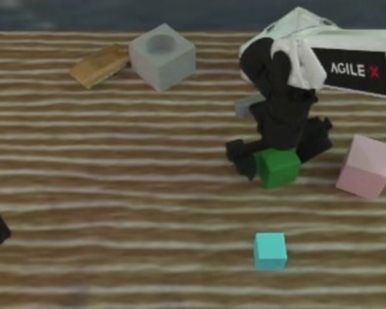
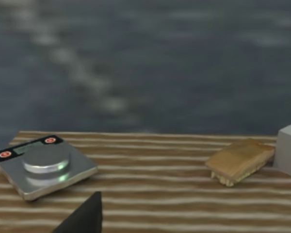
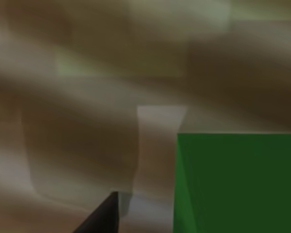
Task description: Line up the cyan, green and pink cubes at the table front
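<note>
The right pincer [image 1: 275, 154] straddles the green cube [image 1: 278, 167] near the desk's [image 1: 116, 193] right edge, fingers apart; closing off-centre could twist it from the grip.

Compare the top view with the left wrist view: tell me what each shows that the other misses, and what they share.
Only the top view shows the three cubes: the green cube under the right claw, the cyan cube nearer the front, and the pink cube at the right. The left arm sits parked at the left edge.

Only the left wrist view shows a silver kitchen scale.

Both show the striped table, the wooden block and the big grey cube beside it.
</note>
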